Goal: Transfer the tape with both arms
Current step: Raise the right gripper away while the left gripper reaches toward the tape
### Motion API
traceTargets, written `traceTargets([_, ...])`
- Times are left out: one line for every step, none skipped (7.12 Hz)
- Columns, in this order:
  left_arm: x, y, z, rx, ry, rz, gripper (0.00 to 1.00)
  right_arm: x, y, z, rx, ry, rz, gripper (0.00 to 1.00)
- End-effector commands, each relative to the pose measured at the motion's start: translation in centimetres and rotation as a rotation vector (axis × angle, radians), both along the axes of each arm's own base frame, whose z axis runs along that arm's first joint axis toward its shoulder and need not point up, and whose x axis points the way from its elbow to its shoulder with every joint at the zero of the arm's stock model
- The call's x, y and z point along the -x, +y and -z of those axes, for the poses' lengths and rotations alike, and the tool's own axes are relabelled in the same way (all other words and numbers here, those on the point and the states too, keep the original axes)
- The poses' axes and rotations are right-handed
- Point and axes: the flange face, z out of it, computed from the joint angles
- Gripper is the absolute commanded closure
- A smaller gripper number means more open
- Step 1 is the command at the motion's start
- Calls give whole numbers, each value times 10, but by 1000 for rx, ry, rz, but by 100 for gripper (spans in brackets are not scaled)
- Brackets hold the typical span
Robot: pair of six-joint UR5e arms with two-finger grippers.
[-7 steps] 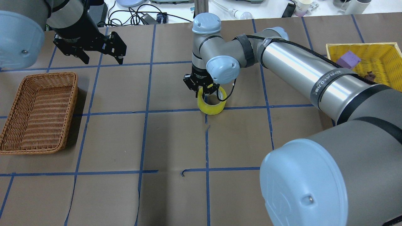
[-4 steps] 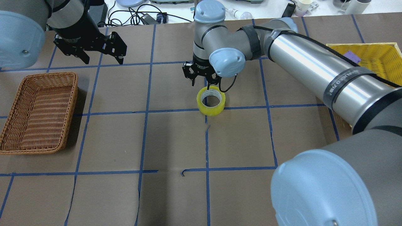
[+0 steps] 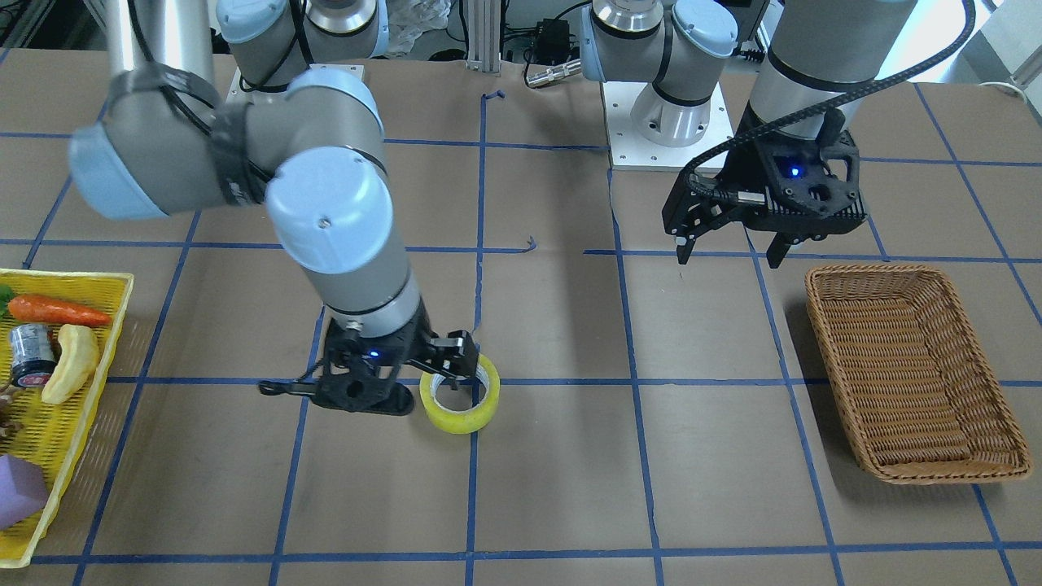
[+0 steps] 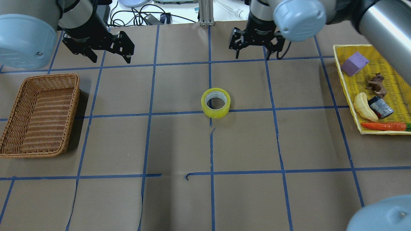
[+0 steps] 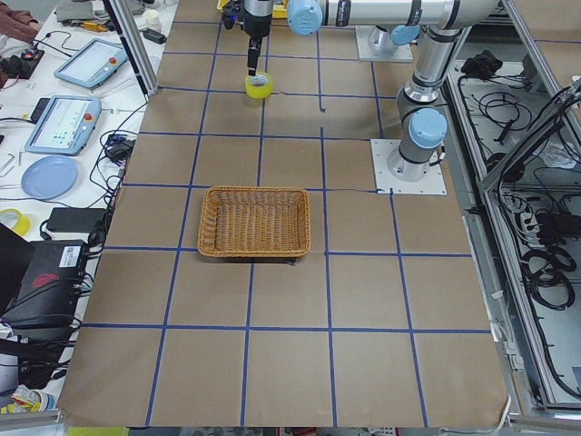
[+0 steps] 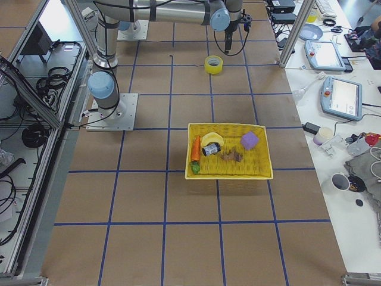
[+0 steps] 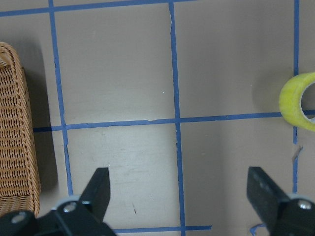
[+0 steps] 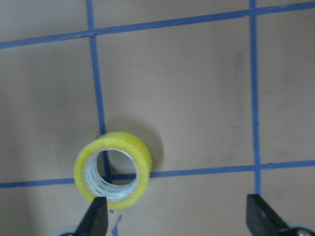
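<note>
The yellow tape (image 4: 215,112) lies flat on the table at a blue grid crossing, with its white core facing up. It is free in the overhead and right wrist views (image 8: 141,156). My right gripper (image 4: 253,48) is open and empty. In the overhead view it is raised, beyond the tape and to the right of it. In the front-facing view the right gripper (image 3: 440,370) shows high, only overlapping the roll's (image 3: 456,419) rim in the picture. My left gripper (image 4: 110,56) is open and empty, far to the tape's left. The left wrist view shows the tape (image 7: 295,101) at its right edge.
A brown wicker basket (image 4: 45,76) stands empty at the table's left. A yellow tray (image 4: 338,61) at the right holds a purple block, a banana toy, a small can, a carrot and a brown figure. Cables and devices lie beyond the far edge.
My right gripper has let go of the tape, risen and moved away to the far right. The tape stays flat at the crossing. The left gripper has hardly moved.
</note>
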Motion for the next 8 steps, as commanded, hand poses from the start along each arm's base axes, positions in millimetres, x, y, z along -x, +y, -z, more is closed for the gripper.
traceTargets([49, -35, 51, 14, 153, -6, 0, 76, 46, -62, -43, -2, -6, 0])
traceTargets([78, -45, 89, -58, 213, -67, 0, 73, 72, -62, -46, -8, 4, 0])
traceTargets([120, -40, 125, -111, 170, -34, 0, 74, 84, -51, -42, -7, -2, 0])
traceTargets([141, -57, 163, -58, 141, -58, 0, 76, 87, -54, -22, 38, 1, 0])
traceTargets([167, -56, 193, -79, 122, -46, 0, 76, 85, -53, -19, 46, -4, 0])
traceTargets([179, -54, 217, -79, 19, -42, 0, 77, 87, -53, -19, 49, -6, 0])
traceTargets([183, -59, 237, -99, 12, -47, 0, 76, 87, -52, -20, 46, -4, 0])
traceTargets([190, -59, 258, -127, 3, -44, 0, 76, 87, -52, -22, 45, -4, 0])
